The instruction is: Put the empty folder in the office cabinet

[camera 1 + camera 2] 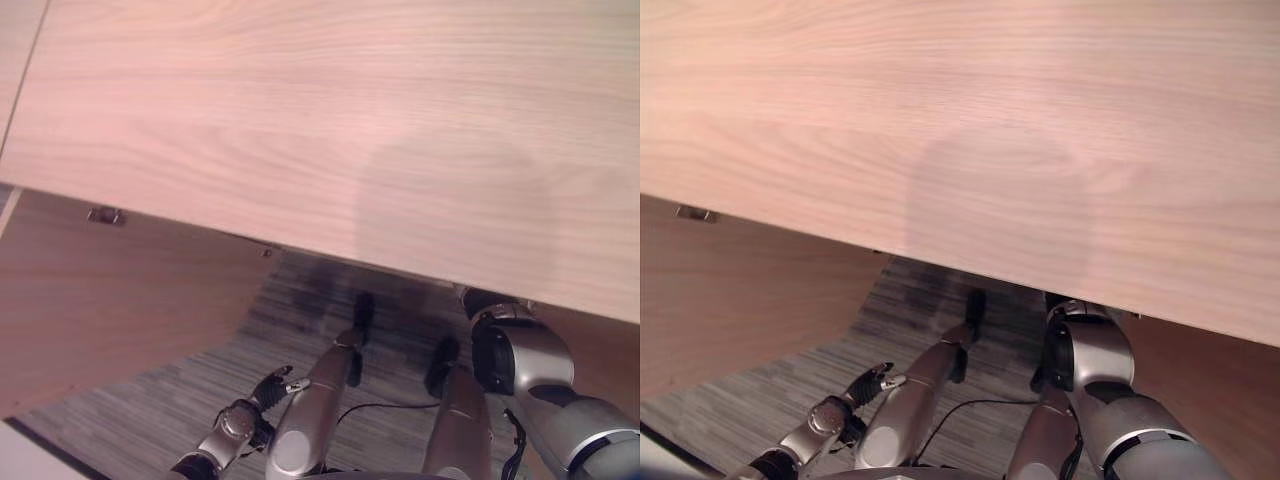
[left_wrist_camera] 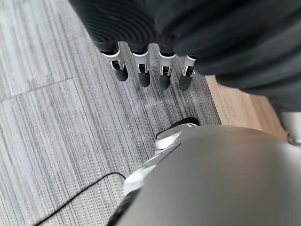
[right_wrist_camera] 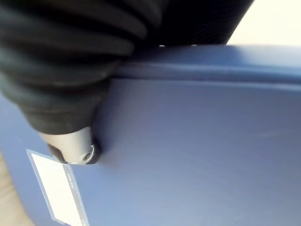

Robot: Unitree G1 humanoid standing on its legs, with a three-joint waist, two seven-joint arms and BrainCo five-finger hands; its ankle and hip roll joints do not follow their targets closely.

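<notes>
The right hand [image 3: 70, 141] is clamped on the blue folder [image 3: 197, 150]: in the right wrist view a finger presses the cover just beside its white label pocket [image 3: 56, 190]. The left hand [image 2: 150, 70] hangs over the grey carpet [image 2: 51, 141], fingers straight and released, grasping nothing.

Procedure: keep the grasp firm and the folder level; set it down inside the cabinet before letting go.

The eye views show the right forearm reaching under the panel, with the folder hidden; the right wrist view supplies the folder and the grasp.
</notes>
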